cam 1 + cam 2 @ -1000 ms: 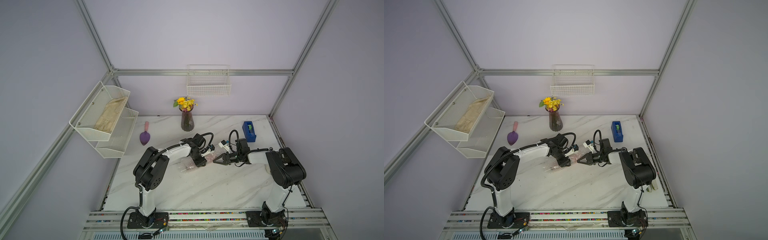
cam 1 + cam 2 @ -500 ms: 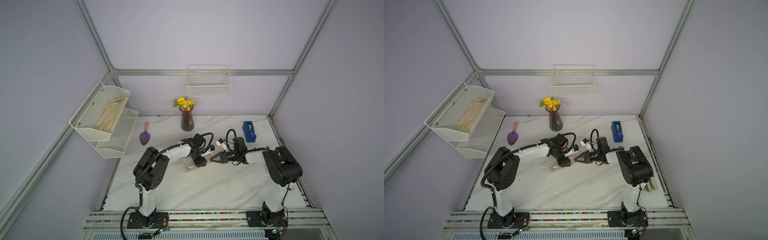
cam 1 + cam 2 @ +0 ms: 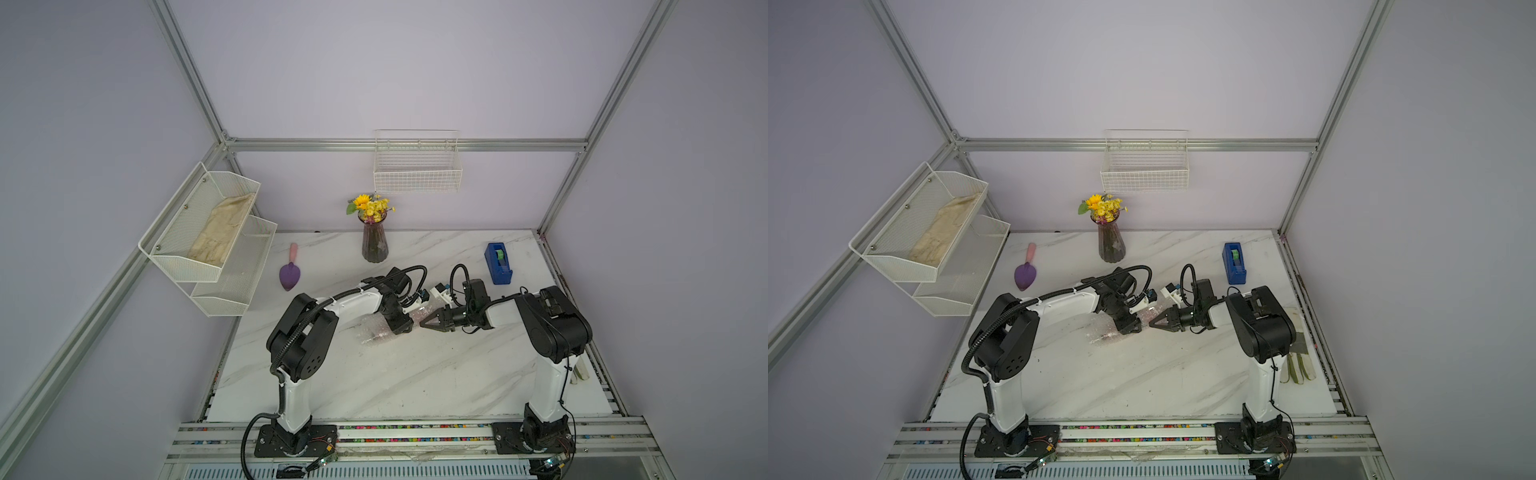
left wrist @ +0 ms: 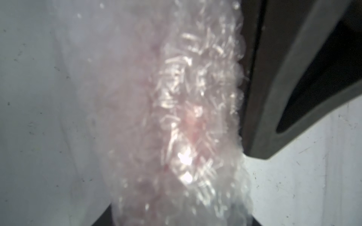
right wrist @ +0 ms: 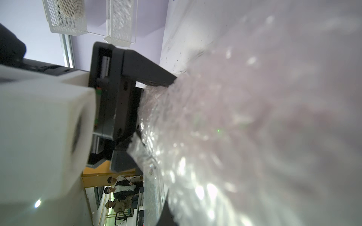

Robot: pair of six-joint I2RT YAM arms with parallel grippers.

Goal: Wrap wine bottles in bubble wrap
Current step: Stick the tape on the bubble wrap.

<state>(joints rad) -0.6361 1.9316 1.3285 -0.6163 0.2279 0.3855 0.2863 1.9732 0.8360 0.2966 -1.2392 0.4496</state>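
left gripper [image 3: 400,328] clamped round bubble wrap [image 3: 374,330] roll. wine bottle [image 4: 193,121] inside, just pink blur through film in left wrist view. roll lying on table [image 3: 395,382], about middle. right gripper [image 3: 424,323] pinched closed, nothing visible in it. what changed: right one slid in toward roll, tip now just beside left gripper at roll's end. my guess: tucking the loose end, wrap nearly done.

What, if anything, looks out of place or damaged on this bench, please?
Nothing looks spilled or broken. The stray items are a trowel at the back left and the gloves, lying on the table near its edge, partly hidden behind the right arm, away from the work. The bubble wrap is merely crumpled.
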